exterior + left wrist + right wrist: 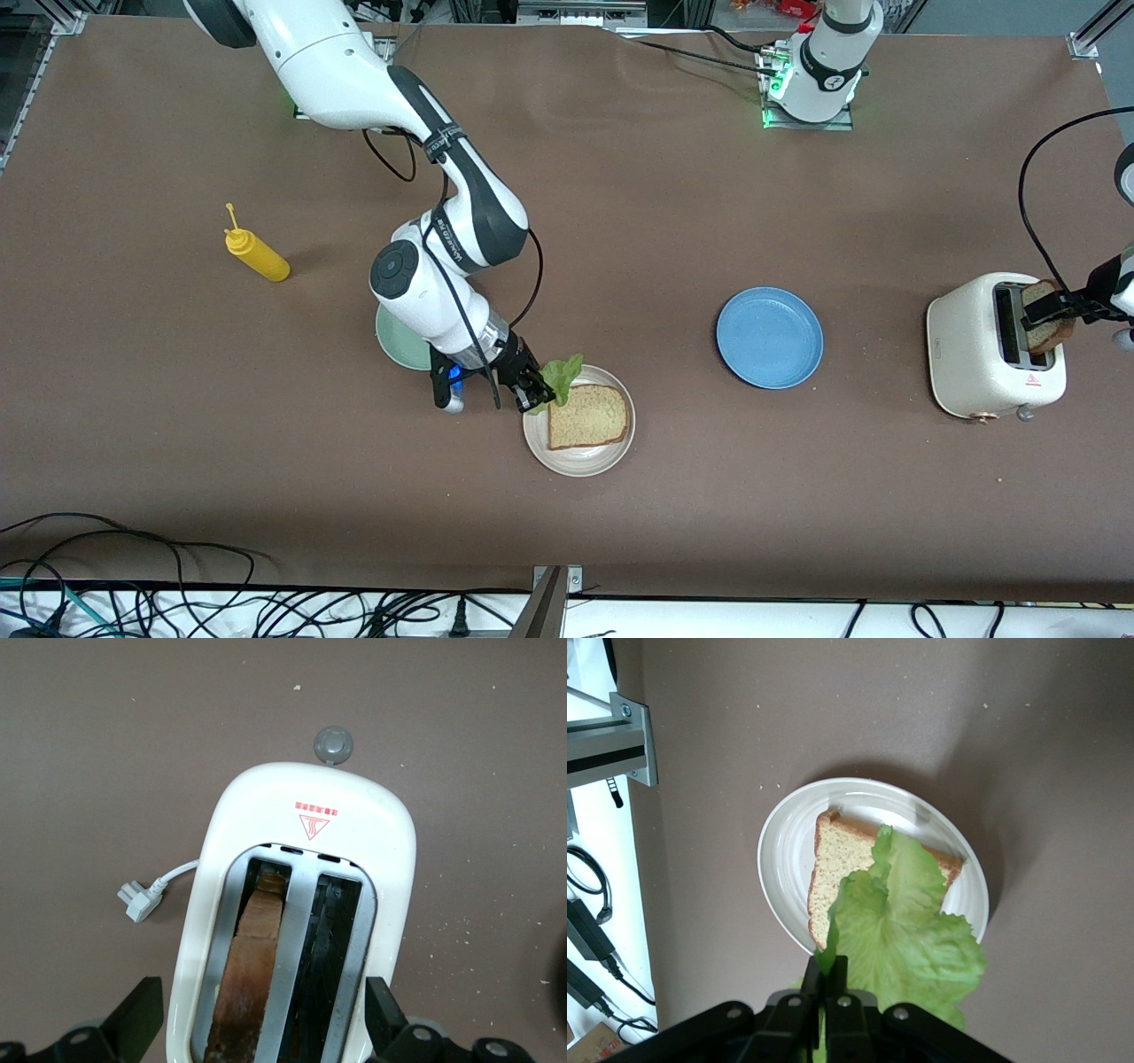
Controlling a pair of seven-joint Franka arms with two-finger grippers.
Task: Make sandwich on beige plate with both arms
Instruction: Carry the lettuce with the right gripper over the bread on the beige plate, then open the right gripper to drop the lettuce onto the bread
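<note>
Over the beige plate (567,461), speckled and ridged at its rim, the right gripper (534,394) pinches a ruffled green lettuce leaf (908,930) above a square, grainy bread slice (587,416) lying on that plate. Toward the left arm's end, the left gripper (266,1028) hangs spread wide over a glossy cream toaster (979,359); a browned slice (252,966) stands in one slot. A red heat-warning triangle (314,827) marks the toaster's top; its small print is unreadable.

High front camera, two wrist close-ups
</note>
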